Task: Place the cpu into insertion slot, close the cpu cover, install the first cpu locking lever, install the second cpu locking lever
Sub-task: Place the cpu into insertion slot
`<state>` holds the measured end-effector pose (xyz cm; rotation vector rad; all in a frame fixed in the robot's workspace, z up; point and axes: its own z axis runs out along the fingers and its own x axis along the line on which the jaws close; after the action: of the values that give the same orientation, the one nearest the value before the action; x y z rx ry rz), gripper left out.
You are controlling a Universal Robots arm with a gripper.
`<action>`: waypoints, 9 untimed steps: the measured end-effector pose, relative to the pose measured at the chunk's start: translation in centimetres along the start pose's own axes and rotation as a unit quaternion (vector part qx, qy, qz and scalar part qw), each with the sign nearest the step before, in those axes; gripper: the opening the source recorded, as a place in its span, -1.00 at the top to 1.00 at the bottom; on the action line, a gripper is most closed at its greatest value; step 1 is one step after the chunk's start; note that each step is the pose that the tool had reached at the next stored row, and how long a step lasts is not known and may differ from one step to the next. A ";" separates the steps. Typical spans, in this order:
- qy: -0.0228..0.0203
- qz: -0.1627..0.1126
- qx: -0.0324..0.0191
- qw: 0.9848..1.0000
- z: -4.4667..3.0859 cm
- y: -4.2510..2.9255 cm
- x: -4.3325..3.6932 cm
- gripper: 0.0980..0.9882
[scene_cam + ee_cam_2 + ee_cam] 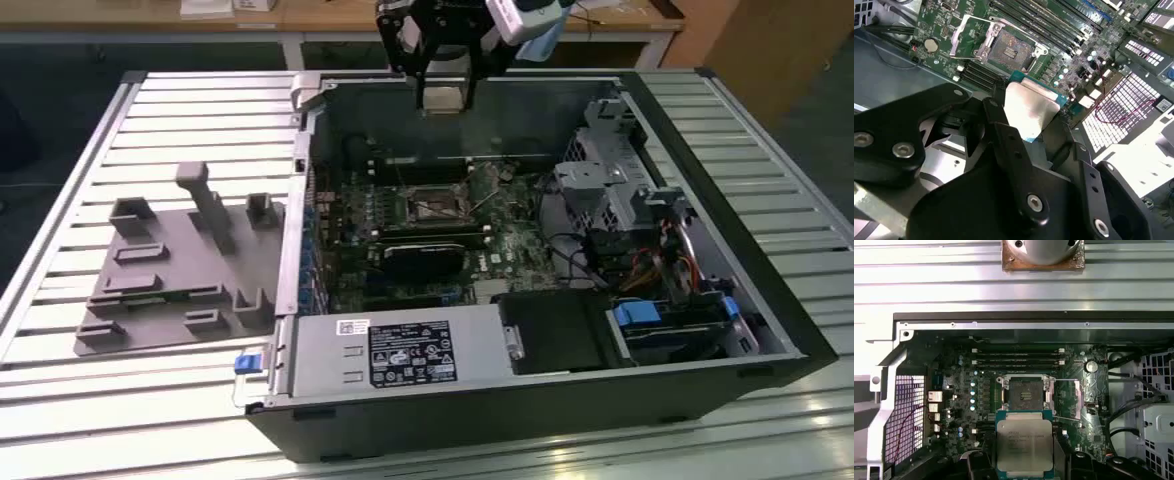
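Tool [445, 92]: one, hanging above the far side of the open computer case [561, 415] in the exterior view. Its fingers [1004, 135] are closed against two opposite edges of the cpu [1025, 442], with nothing else in the grip. Cpu: silver-grey top turned toward the first wrist view, held in the air and well apart from the board, level as far as you can judge. Insertion slot [1025, 392]: set in the green motherboard [961, 405], dark centre bare, nothing seated in it. Cpu cover [960, 34]: swung up off the slot and standing at its side in the second wrist view, so the way down looks open. Case: rests on the slatted metal surface [80, 420]. Step in hand, by your reading: placing the cpu, so the task is at its first stage and the cover is not yet closed. Handling notes: square the chip's edges to the slot's metallic rim while you are high above it, and correct any twist there rather than at the board. Keep the chip flat on the way down, since a tilted corner would likely catch the rim or the raised cover. Go slowly near the slot, as its contacts probably bend easily. Let go only when the chip lies flat inside the rim.
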<state>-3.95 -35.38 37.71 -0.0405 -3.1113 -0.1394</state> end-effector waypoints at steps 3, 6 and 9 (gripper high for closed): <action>0.000 0.000 0.000 1.000 0.00 0.00 0.00 0.01; 0.000 0.000 0.000 1.000 0.00 0.00 0.00 0.01; 0.000 0.000 0.000 1.000 0.00 0.00 0.00 0.01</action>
<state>-3.95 -35.38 37.71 -0.0406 -3.1110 -0.1395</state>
